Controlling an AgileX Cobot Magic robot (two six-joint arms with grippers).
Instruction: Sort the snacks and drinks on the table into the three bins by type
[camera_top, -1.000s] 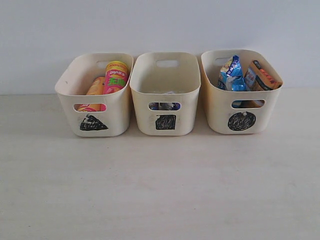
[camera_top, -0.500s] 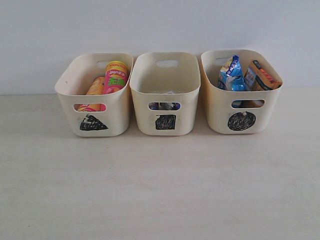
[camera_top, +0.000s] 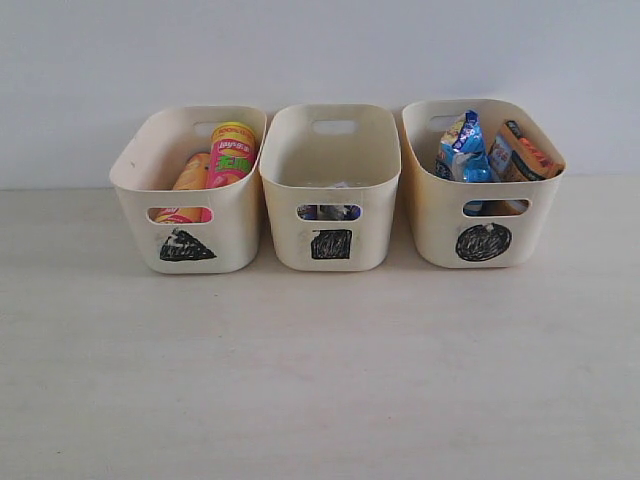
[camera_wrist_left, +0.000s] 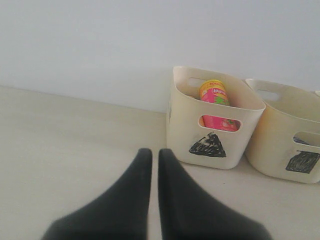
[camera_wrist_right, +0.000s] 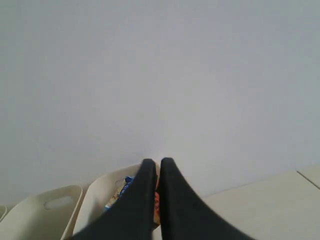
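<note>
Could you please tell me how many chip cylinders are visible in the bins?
2. Both are in the triangle bin on the left: the pink cylinder upright, and the yellow cylinder leaning beside it. Others could be hidden below the rims.

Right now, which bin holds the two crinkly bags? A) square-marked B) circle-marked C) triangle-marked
B: the blue bag and the orange bag stick up out of the circle-marked bin. The triangle-marked bin holds the pink chip cylinder instead.
</note>
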